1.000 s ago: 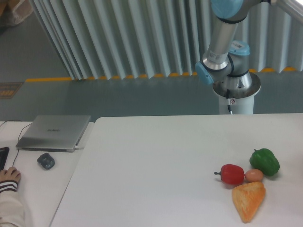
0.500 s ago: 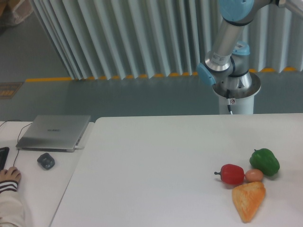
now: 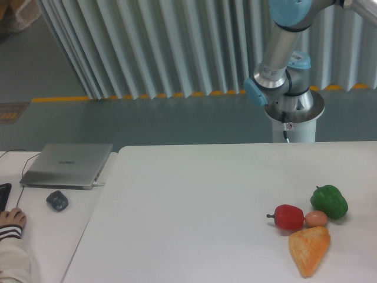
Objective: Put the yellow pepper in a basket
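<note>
arm [image 3: 281, 44] shifted slightly left | claw, yellow pepper out of view

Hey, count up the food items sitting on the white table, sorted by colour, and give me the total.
Red: 1, the red pepper
Green: 1, the green pepper
Orange: 1, the orange wedge
Tan-brown: 1, the small egg-like piece
Yellow: 0, no yellow pepper in view
Total: 4

arm [image 3: 277, 53] link swung slightly; nothing else changed.
</note>
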### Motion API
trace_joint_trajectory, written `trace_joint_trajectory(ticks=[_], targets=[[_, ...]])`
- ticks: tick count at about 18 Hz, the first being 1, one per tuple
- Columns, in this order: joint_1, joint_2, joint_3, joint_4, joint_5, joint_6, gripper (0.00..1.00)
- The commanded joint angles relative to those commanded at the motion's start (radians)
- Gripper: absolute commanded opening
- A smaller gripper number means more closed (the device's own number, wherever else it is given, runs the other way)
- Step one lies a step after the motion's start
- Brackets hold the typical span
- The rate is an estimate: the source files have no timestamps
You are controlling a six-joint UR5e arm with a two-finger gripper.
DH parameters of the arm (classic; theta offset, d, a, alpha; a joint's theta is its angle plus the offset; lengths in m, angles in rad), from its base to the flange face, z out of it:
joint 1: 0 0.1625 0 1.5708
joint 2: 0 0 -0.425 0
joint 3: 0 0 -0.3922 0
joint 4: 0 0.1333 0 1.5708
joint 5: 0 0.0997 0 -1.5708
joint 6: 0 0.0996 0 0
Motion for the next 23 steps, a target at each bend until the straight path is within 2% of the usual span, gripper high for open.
trace_joint_trajectory(ticks=[7, 9, 12, 16, 21, 23], targets=[[-0.118, 0.020, -0.037, -0.002, 0.015, -0.011, 1.00], [-0.153, 0.041, -0.038, -0.018, 0.073, -0.011, 1.00], [-0.199, 0.044, -0.040, -0.051, 0.124, -0.031, 1.00], [-0.232, 0.086, -0.060, -0.089, 0.112, -0.068, 1.00], [-0.284, 0.115, -0.066, -0.211, 0.084, -0.075, 1.00], [-0.285, 0.126, -0.066, -0.257, 0.020, -0.092, 1.00]])
